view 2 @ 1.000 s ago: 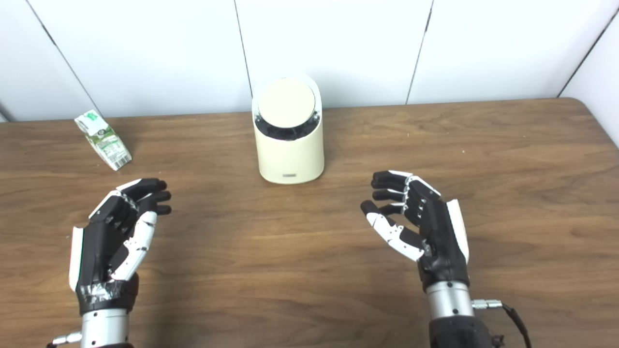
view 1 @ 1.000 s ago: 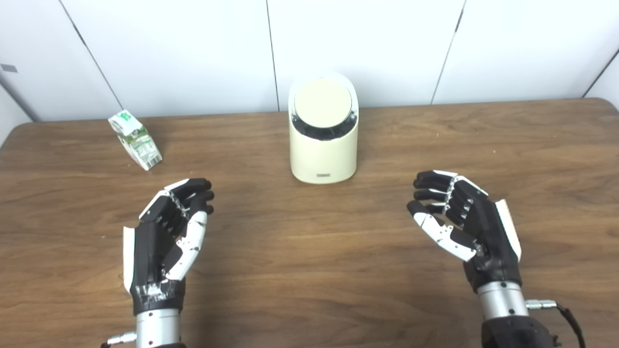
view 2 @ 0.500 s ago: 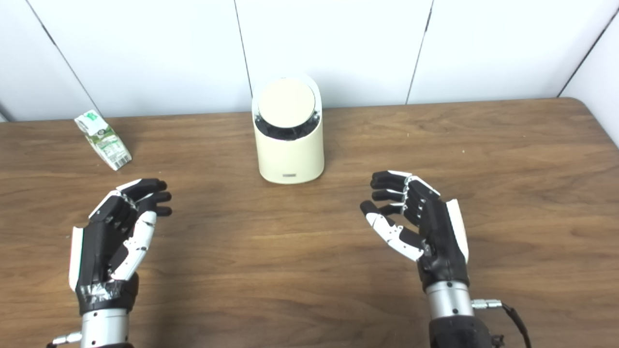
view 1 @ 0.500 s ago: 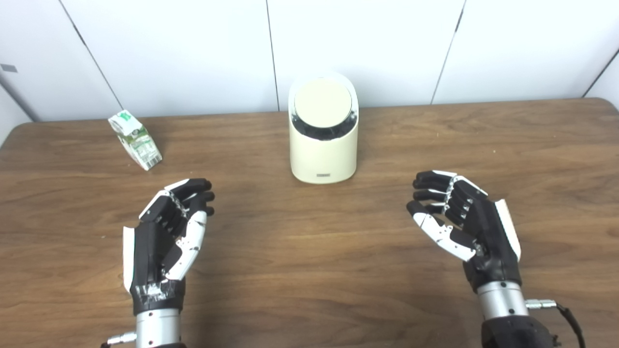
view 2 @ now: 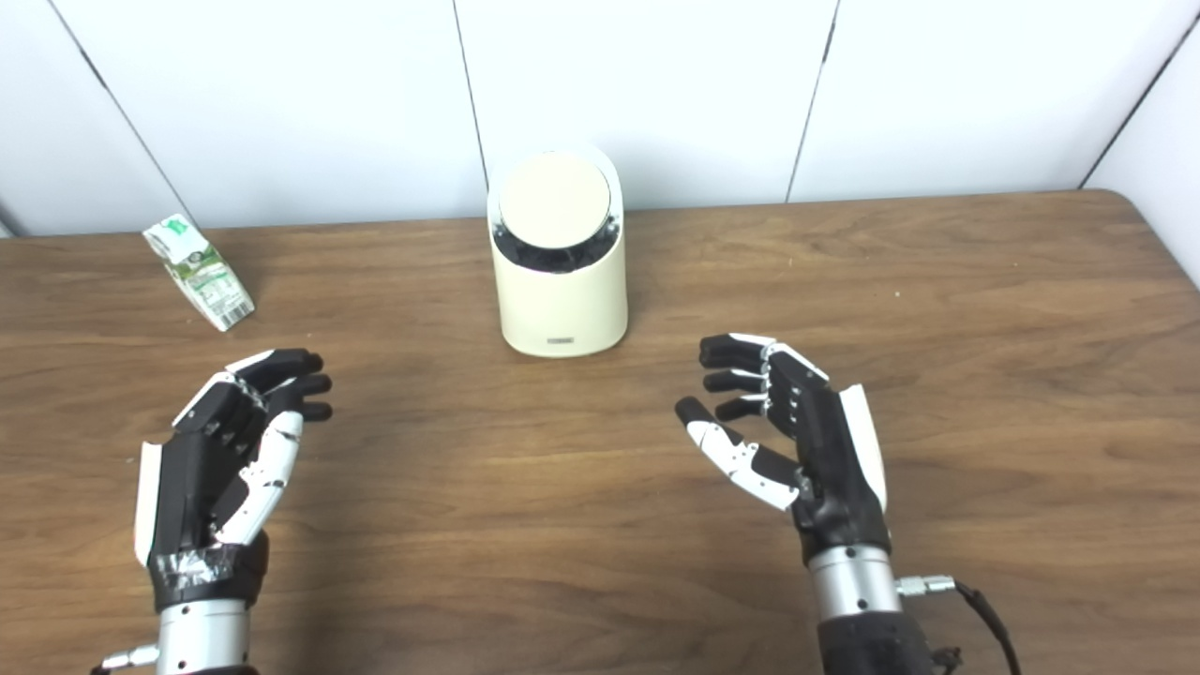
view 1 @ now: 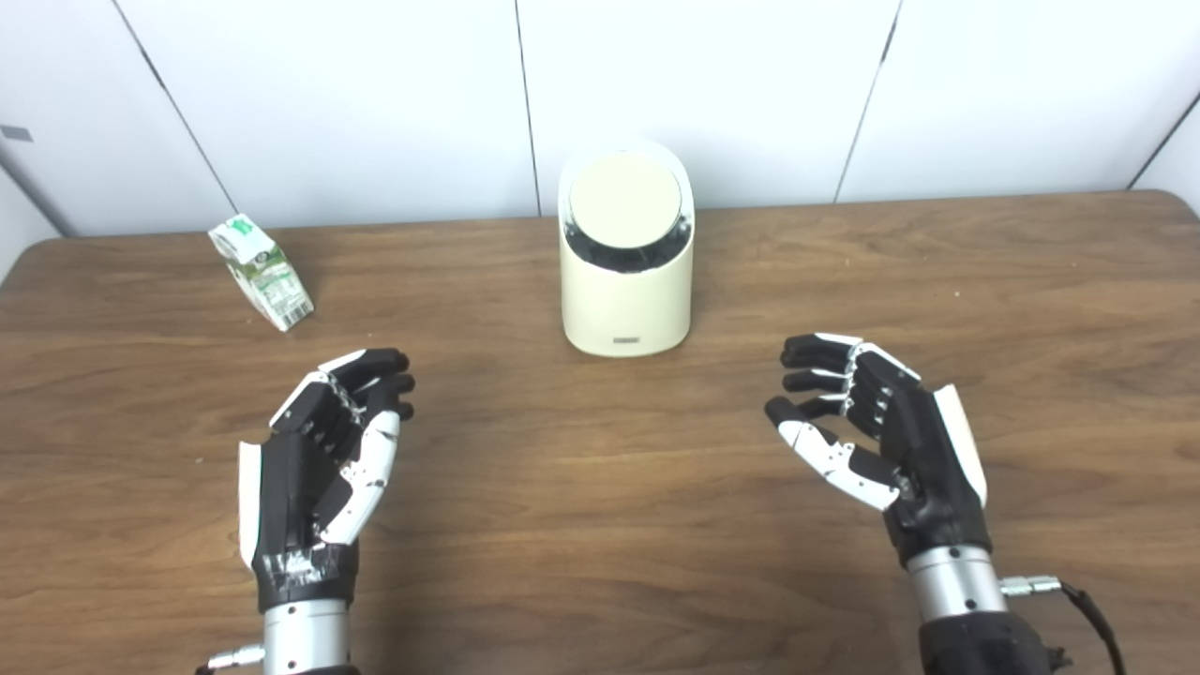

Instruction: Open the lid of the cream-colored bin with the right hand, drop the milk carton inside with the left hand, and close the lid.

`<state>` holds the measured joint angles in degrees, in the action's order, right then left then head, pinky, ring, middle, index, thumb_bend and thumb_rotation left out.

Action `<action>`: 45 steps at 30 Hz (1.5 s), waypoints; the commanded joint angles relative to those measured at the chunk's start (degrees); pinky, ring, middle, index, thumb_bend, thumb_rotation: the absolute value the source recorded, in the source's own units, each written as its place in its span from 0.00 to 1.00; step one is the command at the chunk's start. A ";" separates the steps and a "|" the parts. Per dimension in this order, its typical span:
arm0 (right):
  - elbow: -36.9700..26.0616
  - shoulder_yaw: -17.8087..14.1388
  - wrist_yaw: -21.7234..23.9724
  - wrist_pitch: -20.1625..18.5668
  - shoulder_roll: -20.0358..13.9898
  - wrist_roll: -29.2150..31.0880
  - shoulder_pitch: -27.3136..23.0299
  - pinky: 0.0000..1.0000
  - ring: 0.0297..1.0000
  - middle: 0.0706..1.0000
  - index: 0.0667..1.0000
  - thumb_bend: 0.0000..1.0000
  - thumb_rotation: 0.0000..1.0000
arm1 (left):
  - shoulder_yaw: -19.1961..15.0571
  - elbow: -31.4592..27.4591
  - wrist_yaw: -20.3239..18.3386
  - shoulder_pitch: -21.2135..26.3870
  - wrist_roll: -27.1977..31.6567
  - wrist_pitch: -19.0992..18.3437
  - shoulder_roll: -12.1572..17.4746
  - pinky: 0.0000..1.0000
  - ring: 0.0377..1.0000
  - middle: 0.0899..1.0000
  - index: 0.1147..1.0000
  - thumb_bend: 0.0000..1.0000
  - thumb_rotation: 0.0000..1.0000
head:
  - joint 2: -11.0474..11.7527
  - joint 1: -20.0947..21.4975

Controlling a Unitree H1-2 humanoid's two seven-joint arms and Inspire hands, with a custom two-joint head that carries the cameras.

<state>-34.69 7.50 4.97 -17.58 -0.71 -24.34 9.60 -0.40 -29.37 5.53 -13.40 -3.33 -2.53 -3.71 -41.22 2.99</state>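
A cream-colored bin (view 1: 626, 281) stands upright at the far middle of the wooden table, its round lid (view 1: 625, 199) tilted toward me and closed over a dark rim. A small white and green milk carton (view 1: 261, 272) stands at the far left, well apart from the bin. My left hand (view 1: 323, 450) hovers open, palm inward, in front of the carton and holds nothing. My right hand (view 1: 877, 431) is open too, fingers loosely curled, to the right of and nearer than the bin, touching nothing.
The brown wooden table (view 1: 600, 562) runs across the whole view, with its back edge against white wall panels (view 1: 703, 84). Its rounded right corner (view 2: 1116, 197) shows in the right eye view.
My right hand has shifted a little to the left, toward the bin. The left hand, the carton and the bin have stayed in place.
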 commanded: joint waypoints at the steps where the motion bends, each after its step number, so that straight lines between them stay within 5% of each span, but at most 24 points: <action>1: -2.10 1.86 1.92 0.78 -2.77 -4.63 -0.82 0.62 0.72 0.75 0.75 0.32 0.67 | -0.65 0.62 -0.17 -4.29 0.99 3.17 0.34 0.60 0.65 0.65 0.63 0.31 0.31 | 0.26 -0.07; 5: -3.23 3.11 3.63 -3.12 -1.42 -8.82 -5.95 0.76 0.85 0.88 0.87 0.40 0.93 | -0.87 2.13 -0.29 -3.38 1.47 3.26 0.17 0.61 0.66 0.65 0.62 0.30 0.29 | 0.66 -0.37; 10: -2.03 1.98 4.24 -8.12 0.74 -11.40 -16.62 0.88 0.96 0.98 0.98 0.52 0.99 | -0.67 3.70 -0.14 -2.69 0.60 4.24 0.13 0.64 0.66 0.66 0.63 0.30 0.30 | 1.27 -0.25; 19: 4.09 0.06 7.39 -9.32 3.00 -16.47 -29.12 0.92 1.00 1.00 1.00 0.59 0.83 | -0.27 4.95 -0.09 -2.21 0.78 6.03 -0.24 0.60 0.66 0.66 0.64 0.28 0.26 | 1.55 -0.34; 24: 7.53 1.01 7.09 -9.26 3.45 -19.95 -33.19 0.89 1.00 1.00 1.00 0.71 0.78 | 0.01 4.81 0.06 -2.22 0.06 5.64 -0.32 0.60 0.65 0.66 0.63 0.28 0.25 | 1.39 -0.03; 37: 17.55 2.39 7.73 -9.26 2.60 -24.50 -41.15 0.98 1.00 1.00 1.00 0.65 0.52 | 1.15 5.24 -0.08 -1.82 0.38 4.95 -0.86 0.58 0.65 0.65 0.63 0.28 0.23 | 1.71 0.41; 45: 24.30 2.78 9.03 -9.31 2.31 -27.04 -44.69 1.00 1.00 1.00 1.00 0.67 0.51 | 1.72 5.99 -0.09 -1.71 1.95 5.01 -1.25 0.58 0.64 0.65 0.63 0.29 0.20 | 2.28 0.16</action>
<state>-9.64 10.24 14.27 -27.14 1.31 -50.70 -32.30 1.20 -22.63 5.54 -12.96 -1.64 1.24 -3.94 -38.94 3.08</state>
